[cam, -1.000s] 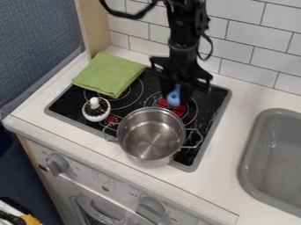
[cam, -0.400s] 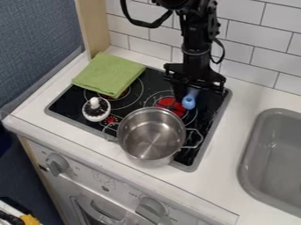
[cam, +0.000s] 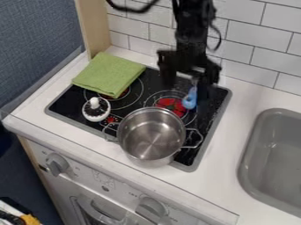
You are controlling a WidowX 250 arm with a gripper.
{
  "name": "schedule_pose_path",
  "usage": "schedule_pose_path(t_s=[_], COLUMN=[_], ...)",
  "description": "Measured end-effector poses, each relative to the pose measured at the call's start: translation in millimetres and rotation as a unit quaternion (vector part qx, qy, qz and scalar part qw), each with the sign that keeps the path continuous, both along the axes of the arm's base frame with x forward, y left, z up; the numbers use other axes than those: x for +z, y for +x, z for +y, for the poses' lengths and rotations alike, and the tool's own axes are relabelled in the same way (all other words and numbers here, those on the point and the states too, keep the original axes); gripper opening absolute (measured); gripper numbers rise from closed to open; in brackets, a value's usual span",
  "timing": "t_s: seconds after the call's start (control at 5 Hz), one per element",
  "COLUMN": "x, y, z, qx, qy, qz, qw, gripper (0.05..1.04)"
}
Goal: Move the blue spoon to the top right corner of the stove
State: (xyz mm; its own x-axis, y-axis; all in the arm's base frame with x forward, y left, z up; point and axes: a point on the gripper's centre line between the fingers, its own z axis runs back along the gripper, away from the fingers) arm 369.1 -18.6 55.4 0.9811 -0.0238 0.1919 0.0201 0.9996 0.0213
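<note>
The black gripper (cam: 186, 87) hangs over the right rear part of the stove (cam: 213, 118), its two fingers spread wide apart. Between and just below them is the blue spoon (cam: 189, 99), at the right side of the rear right burner. Its blue end points toward the camera, and its thinner part runs back under the gripper, where the far end is hidden.
A steel pot (cam: 152, 136) stands at the stove's front right. A folded green cloth (cam: 108, 74) covers the rear left corner. Left of the pot is a white-and-black round object (cam: 96, 110) with a knob. The grey sink (cam: 273, 158) lies to the right.
The gripper first shifted right together with the blue spoon. Since then its fingers have opened and it has risen slightly to the left, while the spoon has stayed near the rear right burner.
</note>
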Motion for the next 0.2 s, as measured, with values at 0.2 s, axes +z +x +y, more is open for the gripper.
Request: schedule_pose_path(t_s=[0.2], x=[17.1], y=[0.1], z=[-2.6], qx=[-0.011], qy=[-0.012], qz=[-0.017], qw=[0.9997], gripper=[0.999])
